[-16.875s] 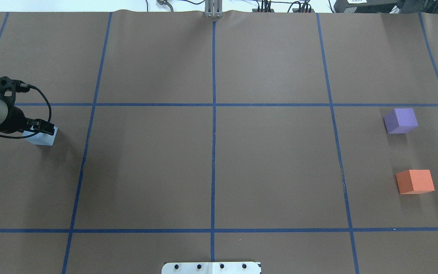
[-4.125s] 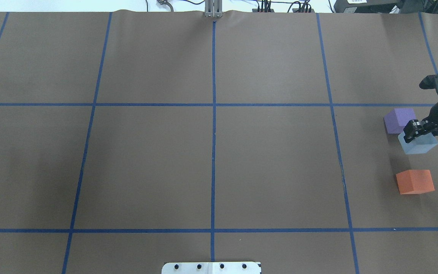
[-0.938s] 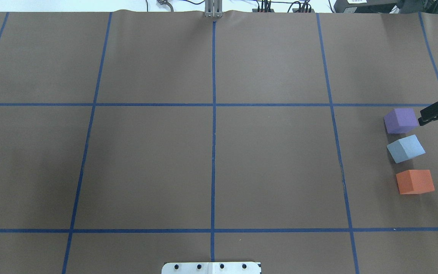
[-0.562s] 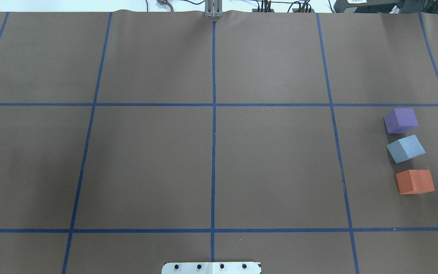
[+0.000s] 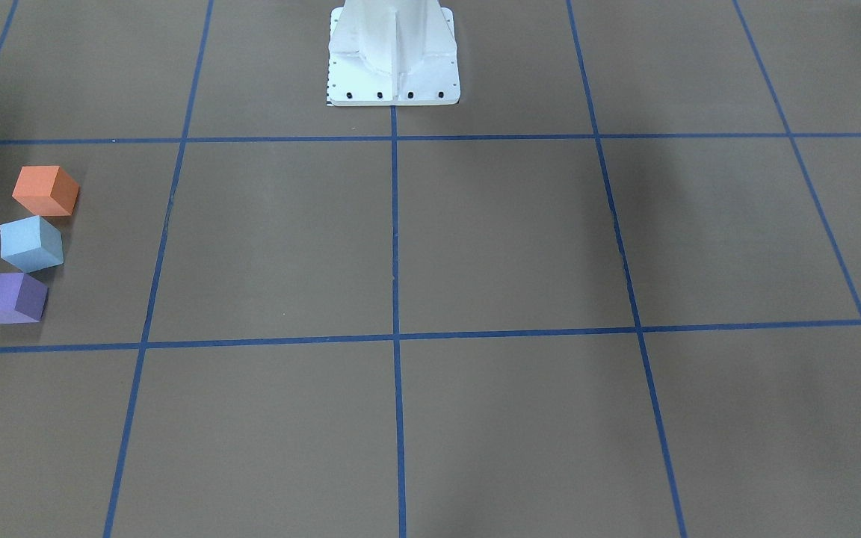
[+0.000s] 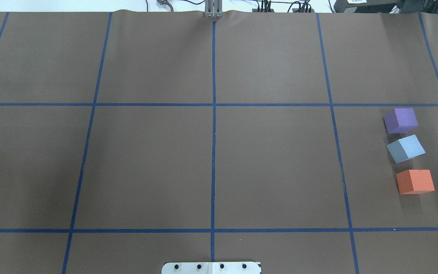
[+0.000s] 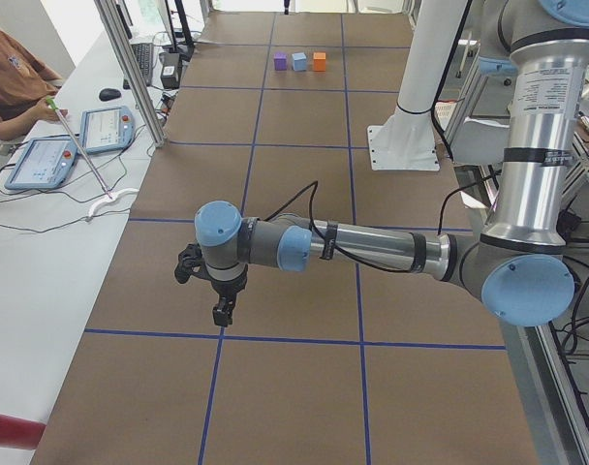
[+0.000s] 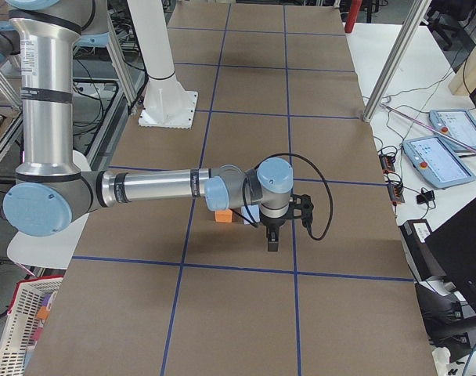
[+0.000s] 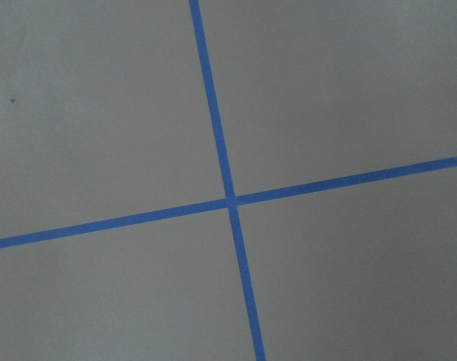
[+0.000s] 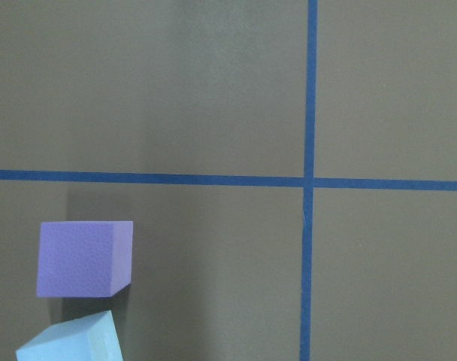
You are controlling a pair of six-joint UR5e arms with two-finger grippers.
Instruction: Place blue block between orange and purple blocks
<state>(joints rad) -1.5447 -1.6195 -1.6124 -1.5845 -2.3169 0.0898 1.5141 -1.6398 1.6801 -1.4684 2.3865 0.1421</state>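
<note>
The light blue block stands free on the brown table between the purple block and the orange block, turned a little askew, at the right of the overhead view. The front view shows the same row: orange, blue, purple. The right wrist view shows the purple block and the blue block's top. My right gripper hangs just beyond the blocks and shows in the exterior right view and at the top edge of the exterior left view. My left gripper shows only in the exterior left view, far from the blocks. I cannot tell whether either is open.
The robot's white base plate sits at the near middle edge. Blue tape lines divide the table into squares. A side desk with tablets and a seated person lies beyond the far table edge.
The right gripper has let go of the blue block and drawn back out of the overhead view to the right. The blue block stays between the purple and orange blocks.
</note>
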